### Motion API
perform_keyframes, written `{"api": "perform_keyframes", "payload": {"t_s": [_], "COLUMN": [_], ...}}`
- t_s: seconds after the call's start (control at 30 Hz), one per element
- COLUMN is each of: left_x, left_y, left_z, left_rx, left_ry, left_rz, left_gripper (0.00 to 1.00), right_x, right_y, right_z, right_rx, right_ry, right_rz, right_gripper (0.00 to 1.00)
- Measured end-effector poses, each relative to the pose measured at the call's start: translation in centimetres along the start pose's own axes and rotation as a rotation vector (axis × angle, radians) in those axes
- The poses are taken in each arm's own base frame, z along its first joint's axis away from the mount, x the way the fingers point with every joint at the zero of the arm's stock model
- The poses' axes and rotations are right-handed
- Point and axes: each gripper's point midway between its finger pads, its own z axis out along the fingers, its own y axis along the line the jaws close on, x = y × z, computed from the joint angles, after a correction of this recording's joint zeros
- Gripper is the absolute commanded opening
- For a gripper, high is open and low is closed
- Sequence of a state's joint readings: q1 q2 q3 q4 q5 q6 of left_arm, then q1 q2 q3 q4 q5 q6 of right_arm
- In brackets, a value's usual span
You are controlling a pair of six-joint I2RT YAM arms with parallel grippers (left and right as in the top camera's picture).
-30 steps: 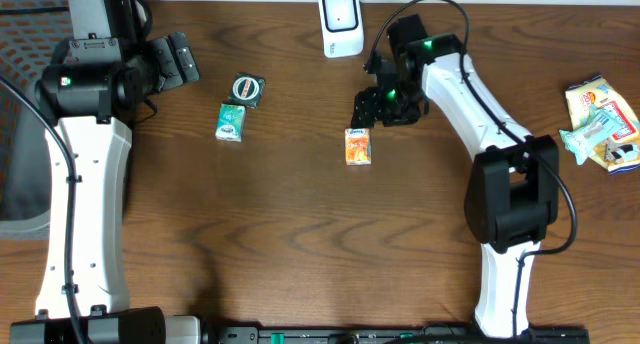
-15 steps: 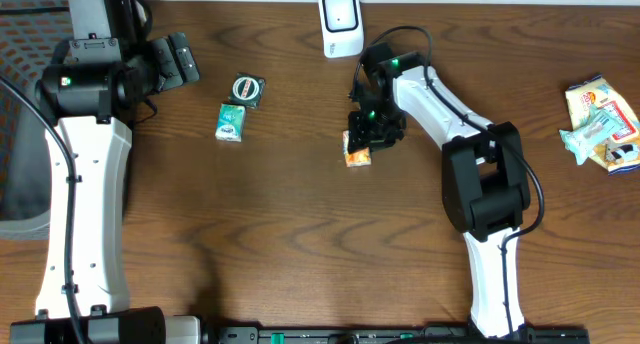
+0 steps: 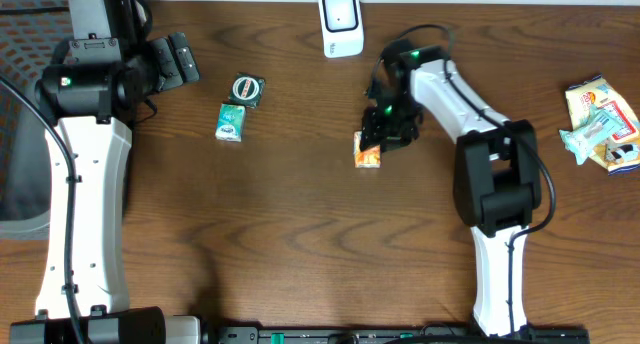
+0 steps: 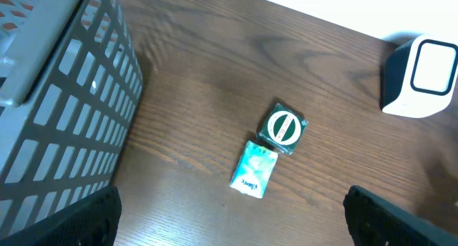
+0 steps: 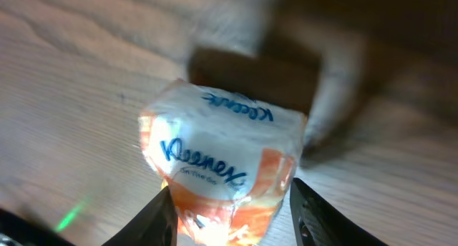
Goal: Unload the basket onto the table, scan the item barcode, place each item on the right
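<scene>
An orange and white Kleenex tissue pack (image 3: 368, 150) (image 5: 222, 167) sits between the fingers of my right gripper (image 3: 381, 134) (image 5: 230, 212), which is still part open just in front of centre table. The pack looks tilted, with a dark shadow behind it. The white barcode scanner (image 3: 341, 23) (image 4: 422, 76) stands at the far edge, behind the pack. My left gripper (image 3: 178, 60) (image 4: 230, 219) hangs open at the far left with nothing between its fingers.
A green tissue pack (image 3: 231, 122) (image 4: 255, 169) and a square dark packet (image 3: 247, 89) (image 4: 285, 126) lie left of centre. A grey mesh basket (image 4: 57, 103) stands at the left edge. Several snack packets (image 3: 600, 122) lie at the far right.
My right gripper came down onto the orange tissue pack, partly closed around it and shifted it slightly right. The left arm has not moved.
</scene>
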State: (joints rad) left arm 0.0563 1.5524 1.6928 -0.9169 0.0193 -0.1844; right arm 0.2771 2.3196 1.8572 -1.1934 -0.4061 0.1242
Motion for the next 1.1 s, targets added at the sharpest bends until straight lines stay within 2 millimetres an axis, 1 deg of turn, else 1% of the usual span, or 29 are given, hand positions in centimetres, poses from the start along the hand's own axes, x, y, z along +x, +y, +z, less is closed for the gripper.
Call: {"api": "perform_keyframes", "payload": {"t_s": [0.07, 0.13, 0.2, 0.3, 0.47, 0.6, 0.67, 0.73, 0.8, 0.9, 0.97, 1.1], "left_x": [0.0, 0.0, 0.0, 0.0, 0.0, 0.0, 0.0, 0.0, 0.0, 0.0, 0.0, 0.0], "left_y": [0.0, 0.0, 0.0, 0.0, 0.0, 0.0, 0.0, 0.0, 0.0, 0.0, 0.0, 0.0], "left_z": [0.0, 0.0, 0.0, 0.0, 0.0, 0.0, 0.0, 0.0, 0.0, 0.0, 0.0, 0.0], "left_rx": [0.000, 0.000, 0.000, 0.000, 0.000, 0.000, 0.000, 0.000, 0.000, 0.000, 0.000, 0.000], "left_ry": [0.000, 0.000, 0.000, 0.000, 0.000, 0.000, 0.000, 0.000, 0.000, 0.000, 0.000, 0.000], "left_rz": [0.000, 0.000, 0.000, 0.000, 0.000, 0.000, 0.000, 0.000, 0.000, 0.000, 0.000, 0.000], "left_gripper": [0.98, 0.98, 0.98, 0.98, 0.98, 0.98, 0.98, 0.98, 0.98, 0.98, 0.98, 0.98], "right_x": [-0.4, -0.7, -0.8, -0.7, -0.6, -0.6, -0.7, -0.7, -0.5, -0.5, -0.5, -0.5], "right_y": [-0.4, -0.8, -1.1, -1.2, -0.4, 0.0, 0.1, 0.1, 0.0, 0.1, 0.2, 0.3], "right_z": [-0.6, -1.0, -1.3, -1.4, -1.0, -0.2, 0.2, 0.7, 1.1, 1.1, 1.0, 1.0], "right_rx": [-0.026, -0.050, -0.064, -0.077, -0.085, -0.086, -0.086, -0.087, -0.093, -0.102, -0.103, -0.111], "right_ry": [-0.015, -0.022, -0.026, -0.024, -0.018, -0.024, -0.026, -0.028, -0.025, -0.027, -0.028, -0.027], "right_rz": [0.010, 0.022, 0.025, 0.026, 0.009, -0.010, -0.011, -0.009, -0.007, -0.003, 0.001, 0.003], "right_gripper": [0.47, 0.43, 0.41, 0.40, 0.38, 0.34, 0.30, 0.21, 0.17, 0.06, 0.01, 0.01]}}
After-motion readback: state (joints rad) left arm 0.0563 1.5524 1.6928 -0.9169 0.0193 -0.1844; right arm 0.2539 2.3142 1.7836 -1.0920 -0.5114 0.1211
